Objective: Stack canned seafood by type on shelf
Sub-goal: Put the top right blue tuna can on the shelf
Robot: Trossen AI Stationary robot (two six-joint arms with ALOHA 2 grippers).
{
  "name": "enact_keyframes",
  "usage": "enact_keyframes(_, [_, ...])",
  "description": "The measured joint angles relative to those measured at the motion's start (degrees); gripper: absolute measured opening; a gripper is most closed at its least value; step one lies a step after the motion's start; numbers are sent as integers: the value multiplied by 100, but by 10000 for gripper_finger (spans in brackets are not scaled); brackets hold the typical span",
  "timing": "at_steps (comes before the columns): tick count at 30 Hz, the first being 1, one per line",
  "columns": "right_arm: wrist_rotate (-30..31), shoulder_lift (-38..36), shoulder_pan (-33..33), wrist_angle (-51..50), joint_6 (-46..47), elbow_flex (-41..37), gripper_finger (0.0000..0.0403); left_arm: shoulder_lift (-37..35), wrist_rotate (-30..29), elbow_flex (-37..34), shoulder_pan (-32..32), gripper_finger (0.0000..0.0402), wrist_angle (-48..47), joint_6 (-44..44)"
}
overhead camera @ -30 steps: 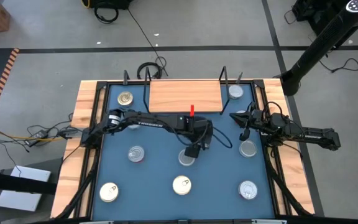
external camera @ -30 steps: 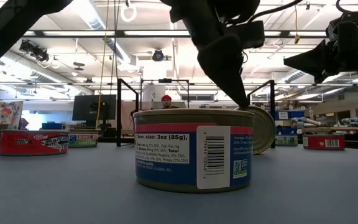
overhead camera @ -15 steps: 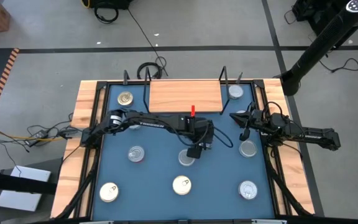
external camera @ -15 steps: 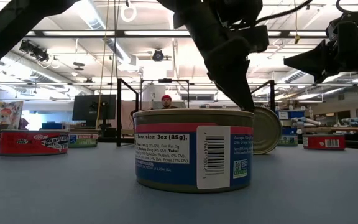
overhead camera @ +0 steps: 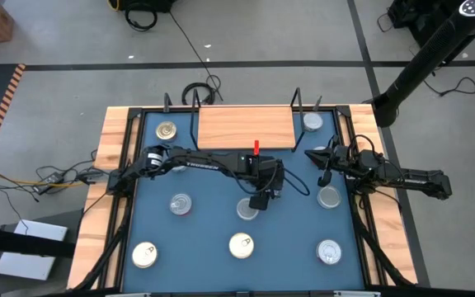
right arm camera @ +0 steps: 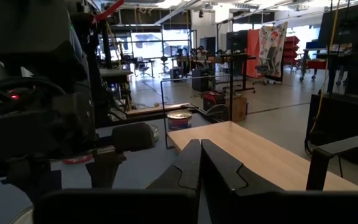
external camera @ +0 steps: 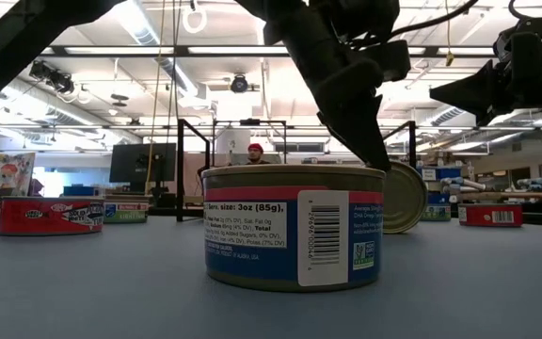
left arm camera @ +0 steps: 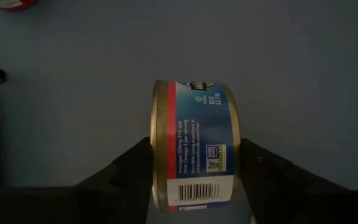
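Observation:
The shelf (overhead camera: 246,126), a light-wood board with black wire ends, lies at the table's far middle. One can of seafood (left arm camera: 194,143), with a gold lid and a red and blue label, stands on its rim mid-table (external camera: 405,196). My left gripper (left arm camera: 194,158) reaches over from the table's left (overhead camera: 258,200) and is shut on this can. My right gripper (right arm camera: 201,155) waits shut and level at the table's right edge (overhead camera: 317,155), touching nothing. My left gripper pinches the can across its two flat ends, with one finger (left arm camera: 135,168) on the gold lid (left arm camera: 157,155) and the other on the base (left arm camera: 230,155). The fingers slant down from the table's left. The can stands on its rim (external camera: 405,230) on the blue table, label side up.
Loose cans lie flat on the blue table: far left (overhead camera: 166,130), far right beside the shelf (overhead camera: 312,122), middle left (overhead camera: 181,204), middle right (overhead camera: 329,196), and three along the near edge (overhead camera: 145,254), (overhead camera: 241,245), (overhead camera: 329,252). Wooden rails border both sides.
In the low view the can on its rim has turned, showing less of its gold face, and has shifted a little toward the right. The left finger above it has gone the same way. My right arm has kept still.

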Motion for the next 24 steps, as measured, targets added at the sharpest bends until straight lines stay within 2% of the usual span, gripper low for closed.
enact_keyframes(5, [0,-2,-1,1,0,0,23,0,-36,0,0,204,-5,3])
enact_keyframes(10, [0,0,0,1,1,1,23,-20,-422,0,-4,205,-67,45])
enact_keyframes(20, [1,0,0,12,1,0,23,-242,-1608,283,0,205,-489,458])
enact_keyframes(24, [-7,0,-1,14,1,1,23,-407,-2251,368,16,206,-558,602])
